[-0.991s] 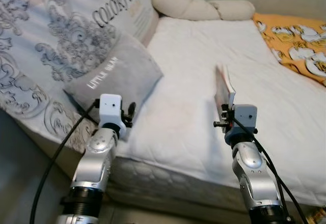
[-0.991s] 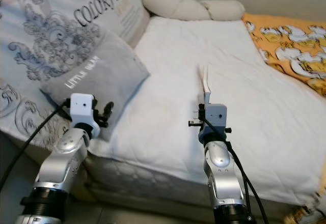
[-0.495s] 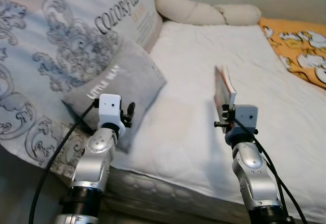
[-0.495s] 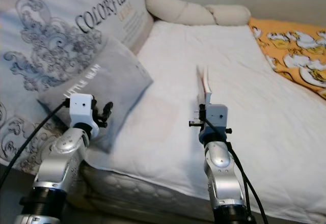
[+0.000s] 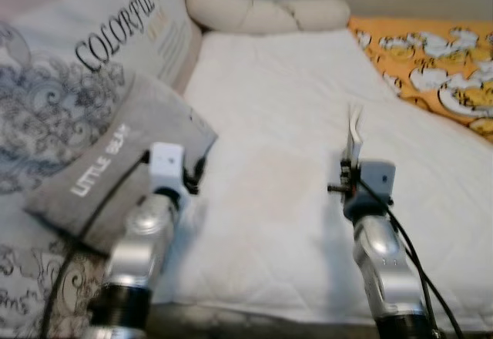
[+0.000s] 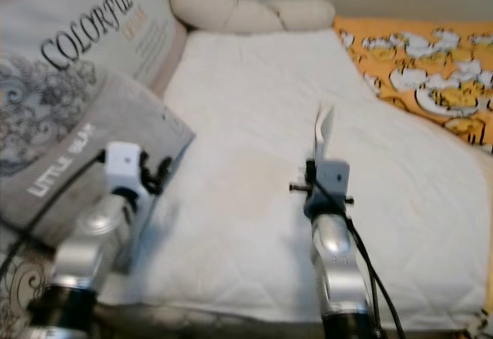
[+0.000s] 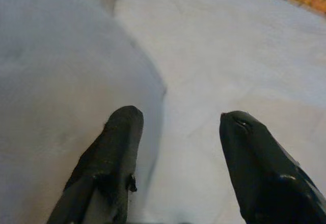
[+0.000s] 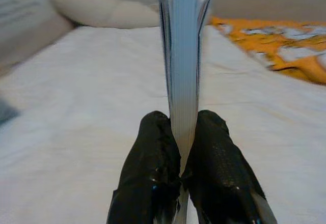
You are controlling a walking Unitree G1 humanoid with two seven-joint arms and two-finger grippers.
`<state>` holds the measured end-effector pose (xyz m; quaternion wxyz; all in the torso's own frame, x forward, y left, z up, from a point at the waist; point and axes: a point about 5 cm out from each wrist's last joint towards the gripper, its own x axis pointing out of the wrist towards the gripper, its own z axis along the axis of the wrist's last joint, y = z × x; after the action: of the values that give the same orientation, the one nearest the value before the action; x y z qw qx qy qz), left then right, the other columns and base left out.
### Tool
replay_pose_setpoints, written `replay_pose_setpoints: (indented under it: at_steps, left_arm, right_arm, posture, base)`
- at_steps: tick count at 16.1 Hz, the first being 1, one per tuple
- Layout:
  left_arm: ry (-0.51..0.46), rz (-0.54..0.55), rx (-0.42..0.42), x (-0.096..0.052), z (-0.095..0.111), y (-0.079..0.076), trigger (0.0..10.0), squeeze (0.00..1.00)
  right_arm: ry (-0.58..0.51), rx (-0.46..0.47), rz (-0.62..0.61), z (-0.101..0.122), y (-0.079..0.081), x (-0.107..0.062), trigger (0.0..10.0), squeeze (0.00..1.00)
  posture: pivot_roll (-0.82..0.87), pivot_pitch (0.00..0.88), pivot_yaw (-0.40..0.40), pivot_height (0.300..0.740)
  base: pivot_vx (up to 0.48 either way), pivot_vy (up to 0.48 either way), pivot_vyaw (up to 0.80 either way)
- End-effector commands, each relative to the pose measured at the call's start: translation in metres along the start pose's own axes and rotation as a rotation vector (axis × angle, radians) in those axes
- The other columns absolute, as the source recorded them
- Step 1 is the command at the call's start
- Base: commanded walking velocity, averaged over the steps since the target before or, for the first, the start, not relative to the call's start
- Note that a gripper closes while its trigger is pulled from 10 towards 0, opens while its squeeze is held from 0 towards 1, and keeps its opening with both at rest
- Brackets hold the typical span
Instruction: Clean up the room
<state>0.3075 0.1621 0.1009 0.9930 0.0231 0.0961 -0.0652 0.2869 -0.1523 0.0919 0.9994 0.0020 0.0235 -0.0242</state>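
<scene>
Right gripper (image 8: 182,175) clamped tight on book (image 8: 183,56), held upright, edge-on, above near part of white mattress (image 5: 269,162). Left gripper (image 7: 178,147) spread wide, empty, over grey pillow's (image 5: 100,169) right edge. Since half a second ago the camera has swung: pillows sit further left, orange blanket (image 5: 431,54) shows more at far right; both grippers hold as before. Open mattress ahead, between pillow and blanket; near edge runs below both arms.
</scene>
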Motion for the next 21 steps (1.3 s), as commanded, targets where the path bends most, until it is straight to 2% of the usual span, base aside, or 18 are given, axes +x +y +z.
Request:
replay_pose_setpoints:
  at_steps: [1, 4, 5, 8, 10, 11, 13, 14, 15, 18, 21]
  left_arm:
    - [0.031, -0.032, 0.012, -0.002, -0.006, -0.005, 10.0, 0.00]
    - [0.032, -0.036, 0.063, -0.002, -0.007, -0.007, 10.0, 0.00]
    - [0.023, -0.034, 0.043, -0.003, -0.007, -0.006, 10.0, 0.00]
    - [-0.004, -0.002, 0.064, -0.005, -0.005, 0.002, 10.0, 0.00]
    - [-0.024, 0.044, 0.125, -0.006, -0.002, 0.009, 10.0, 0.00]
    - [-0.021, 0.044, 0.140, -0.006, -0.001, 0.013, 10.0, 0.00]
    - [-0.031, 0.042, 0.119, -0.008, 0.002, 0.017, 10.0, 0.00]
    - [-0.039, 0.009, 0.072, -0.009, 0.003, 0.014, 10.0, 0.00]
    - [-0.072, -0.029, 0.064, -0.011, 0.008, 0.009, 10.0, 0.00]
    - [-0.095, 0.017, 0.094, -0.011, 0.010, 0.013, 10.0, 0.00]
    - [-0.088, -0.004, 0.064, -0.011, 0.010, 0.012, 10.0, 0.00]
  right_arm:
    - [-0.064, 0.005, 0.052, 0.014, 0.011, 0.002, 10.0, 0.00]
    - [-0.068, 0.024, 0.065, 0.018, 0.010, 0.010, 10.0, 0.00]
    - [-0.075, 0.017, 0.075, 0.021, 0.011, 0.016, 10.0, 0.00]
    - [-0.064, 0.019, 0.083, 0.027, 0.014, 0.030, 10.0, 0.00]
    - [-0.063, 0.024, 0.086, 0.029, 0.014, 0.035, 10.0, 0.00]
    - [-0.061, 0.035, 0.080, 0.028, 0.014, 0.034, 10.0, 0.00]
    - [-0.052, 0.047, 0.076, 0.024, 0.015, 0.032, 10.0, 0.00]
    - [-0.048, 0.050, 0.072, 0.022, 0.015, 0.028, 10.0, 0.00]
    - [-0.045, 0.065, 0.067, 0.019, 0.013, 0.024, 10.0, 0.00]
    - [-0.066, 0.079, 0.112, 0.019, 0.015, 0.012, 10.0, 0.00]
    - [-0.050, 0.075, 0.133, 0.014, 0.018, 0.004, 10.0, 0.00]
  posture:
    - [-0.02, 0.000, 0.034, 0.740]
    - [-0.02, 0.000, 0.031, 0.740]
    - [-0.02, 0.000, 0.029, 0.740]
    - [0.00, 0.000, 0.024, 0.740]
    - [0.01, 0.000, 0.022, 0.740]
    - [0.01, 0.000, 0.022, 0.740]
    - [0.01, 0.000, 0.025, 0.740]
    - [0.01, 0.000, 0.025, 0.740]
    - [0.00, 0.000, 0.025, 0.740]
    - [0.00, 0.000, 0.029, 0.740]
    - [-0.01, 0.000, 0.029, 0.740]
  base:
    - [0.000, 0.000, 0.00]
    - [0.000, 0.000, 0.00]
    - [0.000, 0.000, 0.00]
    - [0.000, 0.000, 0.00]
    - [0.000, 0.000, 0.00]
    - [0.000, 0.000, 0.00]
    - [0.000, 0.000, 0.00]
    - [0.000, 0.000, 0.00]
    - [0.000, 0.000, 0.00]
    - [0.000, 0.000, 0.00]
    - [0.000, 0.000, 0.00]
